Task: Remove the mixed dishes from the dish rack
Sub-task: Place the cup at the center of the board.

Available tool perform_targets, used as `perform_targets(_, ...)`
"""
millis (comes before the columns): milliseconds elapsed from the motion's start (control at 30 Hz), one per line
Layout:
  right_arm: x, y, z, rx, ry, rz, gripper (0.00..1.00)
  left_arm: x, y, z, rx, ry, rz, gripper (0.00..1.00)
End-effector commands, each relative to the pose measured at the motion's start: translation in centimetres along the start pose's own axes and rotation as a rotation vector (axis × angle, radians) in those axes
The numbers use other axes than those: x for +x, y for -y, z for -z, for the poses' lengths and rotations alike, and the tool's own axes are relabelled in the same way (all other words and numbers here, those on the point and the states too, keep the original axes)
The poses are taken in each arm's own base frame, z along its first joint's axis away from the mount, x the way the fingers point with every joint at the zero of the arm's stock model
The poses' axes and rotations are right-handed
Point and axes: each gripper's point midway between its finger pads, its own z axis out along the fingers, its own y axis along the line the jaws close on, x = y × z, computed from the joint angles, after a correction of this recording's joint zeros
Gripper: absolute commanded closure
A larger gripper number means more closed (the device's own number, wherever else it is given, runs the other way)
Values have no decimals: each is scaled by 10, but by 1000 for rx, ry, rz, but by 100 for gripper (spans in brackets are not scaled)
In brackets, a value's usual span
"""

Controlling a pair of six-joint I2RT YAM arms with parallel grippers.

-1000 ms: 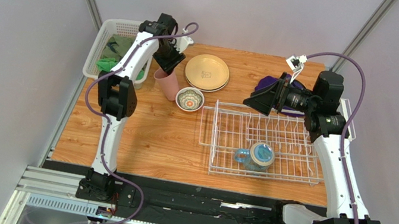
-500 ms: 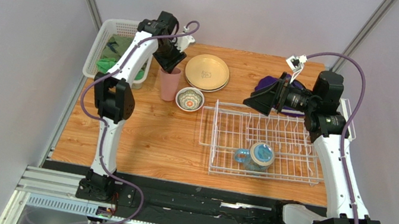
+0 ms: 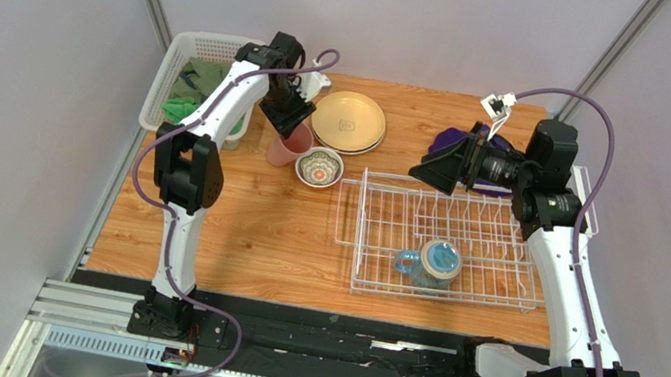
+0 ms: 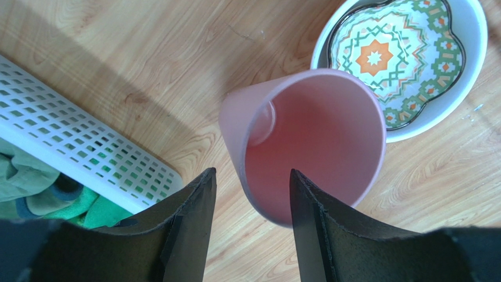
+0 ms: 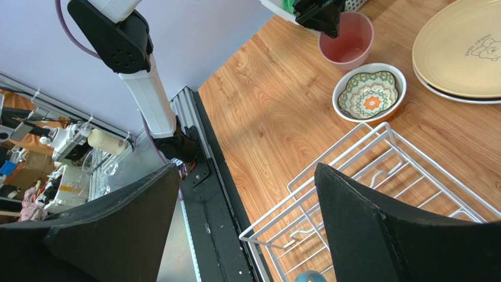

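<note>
Overhead hides it | left gripper (image 4: 251, 172) parted astride pink cup (image 4: 320, 138) wall | right gripper (image 5: 247, 170) agape

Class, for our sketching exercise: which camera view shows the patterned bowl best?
The left wrist view: the patterned bowl is close, its orange star and green lattice crisp, though the pink cup overlaps its rim. The top view shows the bowl tiny; the right wrist view shows it whole but small.
</note>
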Motion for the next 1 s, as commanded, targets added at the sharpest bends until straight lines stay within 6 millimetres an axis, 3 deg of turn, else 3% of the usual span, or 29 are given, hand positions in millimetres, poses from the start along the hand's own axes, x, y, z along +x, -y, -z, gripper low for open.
perform_targets(0, -4, -11, 3, -14, 15, 47, 11, -13, -3, 27, -53, 76, -6, 43)
perform_targets(67, -4, -12, 4, -14, 17, 51, 11, -13, -6, 27, -67, 72, 0, 48)
perform_targets(233, -4, -13, 5, -13, 20, 57, 11, -15, -9, 24, -70, 71, 6, 72)
perform_targets(300, -4, -13, 5, -13, 19, 57, 11, -16, -10, 22, -69, 67, 4, 75)
perform_targets(600, -3, -12, 5, -13, 17, 53, 11, -28, -26, 16, -96, 79, 14, 73)
perform_targets(967, -2, -10, 3, -15, 12, 48, 11, -23, -36, 2, -80, 66, 43, 73)
